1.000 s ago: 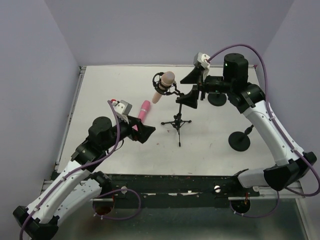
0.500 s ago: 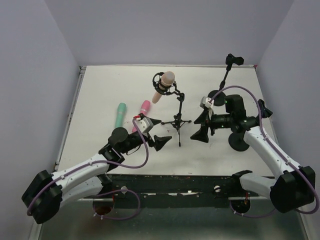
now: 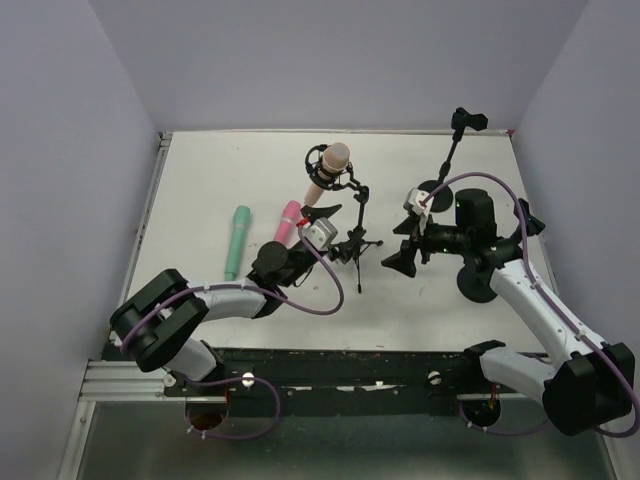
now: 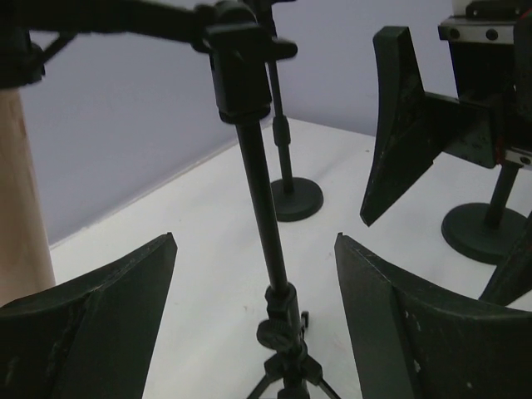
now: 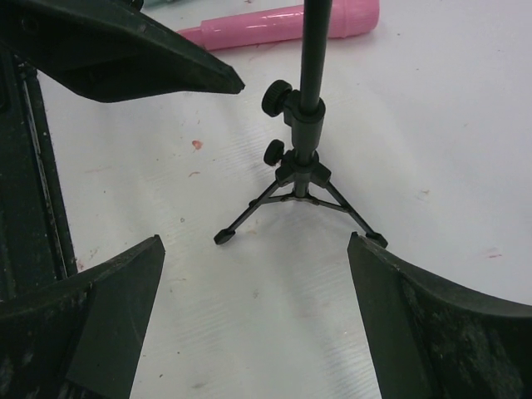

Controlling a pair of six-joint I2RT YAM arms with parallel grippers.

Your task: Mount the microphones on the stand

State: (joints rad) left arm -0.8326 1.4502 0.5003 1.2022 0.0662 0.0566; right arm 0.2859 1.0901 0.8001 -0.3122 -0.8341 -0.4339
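Note:
A black tripod stand (image 3: 356, 243) stands mid-table. The peach-beige microphone (image 3: 326, 171) sits in its clip at the boom end. The pink microphone (image 3: 288, 221) and the teal-green microphone (image 3: 237, 242) lie on the table to its left. My left gripper (image 3: 336, 240) is open, its fingers either side of the stand's pole (image 4: 268, 249) without touching it. My right gripper (image 3: 393, 249) is open and empty just right of the tripod, facing its legs (image 5: 301, 187). The pink microphone also shows in the right wrist view (image 5: 283, 25).
A round-base stand (image 3: 436, 196) with an empty clip (image 3: 468, 121) stands at the back right. A second round base (image 3: 478, 283) sits by the right arm. Both bases show in the left wrist view (image 4: 296, 198), (image 4: 484, 234). Purple walls close in the table.
My left gripper moved right and forward to straddle the tripod's pole, uncovering the teal microphone. My right arm swung down from the back to beside the tripod, then edged slightly.

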